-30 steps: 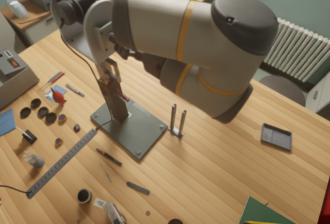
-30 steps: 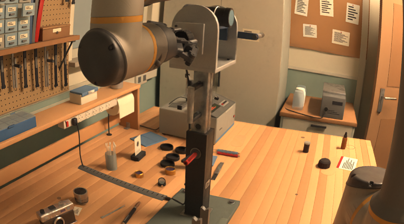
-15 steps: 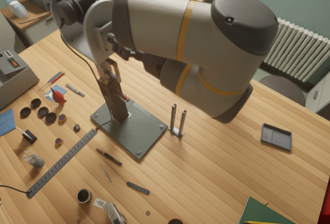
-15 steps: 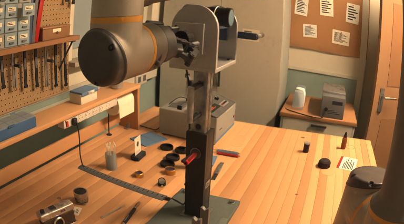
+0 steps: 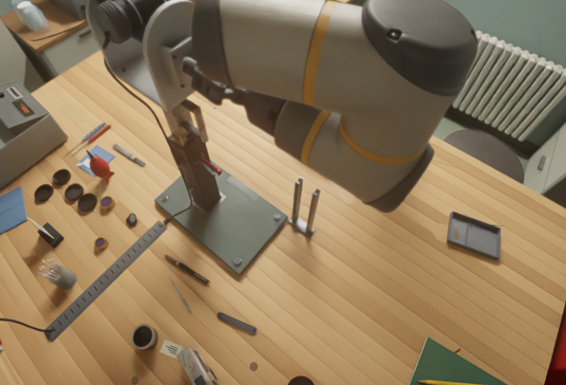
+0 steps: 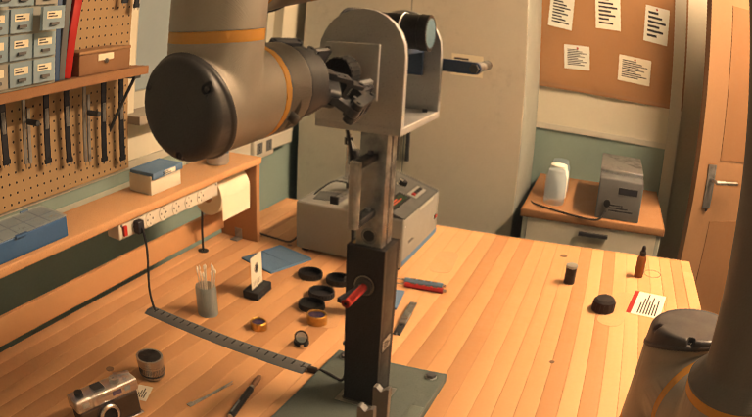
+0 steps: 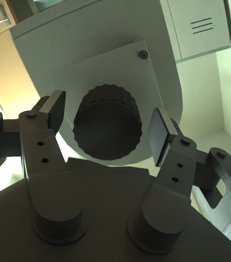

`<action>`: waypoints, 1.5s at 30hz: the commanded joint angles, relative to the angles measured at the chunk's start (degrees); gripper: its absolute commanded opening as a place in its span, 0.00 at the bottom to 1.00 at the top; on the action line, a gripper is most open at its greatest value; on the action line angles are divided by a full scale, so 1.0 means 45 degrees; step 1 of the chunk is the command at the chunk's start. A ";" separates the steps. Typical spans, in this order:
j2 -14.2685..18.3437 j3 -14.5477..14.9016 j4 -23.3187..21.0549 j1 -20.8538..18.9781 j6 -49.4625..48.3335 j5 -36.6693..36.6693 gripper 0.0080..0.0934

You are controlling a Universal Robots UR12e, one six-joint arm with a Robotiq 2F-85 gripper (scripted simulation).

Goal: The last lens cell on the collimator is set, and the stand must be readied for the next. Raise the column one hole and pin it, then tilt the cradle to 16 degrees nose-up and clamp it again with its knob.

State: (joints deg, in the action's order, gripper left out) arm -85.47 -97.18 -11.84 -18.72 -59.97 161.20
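Note:
The black ribbed clamp knob [image 7: 107,122] sits on the side plate of the grey cradle [image 6: 377,66] at the top of the stand, and my gripper [image 7: 105,120] stands open around it, holding nothing. The cradle carries the dark collimator tube [image 5: 132,3]. Below it the inner column [image 6: 372,185] rises out of the dark outer sleeve [image 6: 370,313]. A red-handled pin [image 6: 352,294] sticks out of the sleeve's side [image 5: 209,166]. The stand's grey base plate [image 5: 224,221] rests on the wooden bench.
My arm's large body [image 5: 329,79] hangs over the bench beside the stand. A long steel ruler [image 5: 105,275], lens caps [image 5: 68,189], a pen [image 5: 187,270] and a red blower [image 5: 99,167] lie left of the base. A two-post fixture [image 5: 305,207] stands to its right, a small tray [image 5: 474,234] farther right.

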 commanded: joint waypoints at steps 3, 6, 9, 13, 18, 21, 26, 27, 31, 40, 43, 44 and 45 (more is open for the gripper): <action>0.0001 0.0018 0.0001 -0.0011 0.0000 -0.0011 0.70; 0.0017 0.0036 0.0003 -0.0037 0.0000 -0.0037 0.70; 0.0045 0.0065 0.0005 -0.0081 0.0001 -0.0081 0.70; 0.0100 0.0126 0.0011 -0.0170 0.0001 -0.0169 0.70; 0.0197 0.0232 0.0022 -0.0322 0.0002 -0.0320 0.70; 0.0266 0.0309 0.0030 -0.0428 0.0003 -0.0427 0.70; 0.0391 0.0449 0.0045 -0.0615 0.0004 -0.0615 0.70; 0.0417 0.0477 0.0048 -0.0653 0.0004 -0.0652 0.70; 0.0515 0.0588 0.0062 -0.0795 0.0005 -0.0795 0.70; 0.0686 0.0783 0.0087 -0.1036 0.0006 -0.1037 0.70; 0.0719 0.0822 0.0092 -0.1082 0.0006 -0.1084 0.70; 0.0728 0.0832 0.0093 -0.1094 0.0006 -0.1095 0.70; 0.0735 0.0840 0.0094 -0.1104 0.0006 -0.1105 0.70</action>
State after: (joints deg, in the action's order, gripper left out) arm -82.12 -93.44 -11.42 -23.71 -59.94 156.21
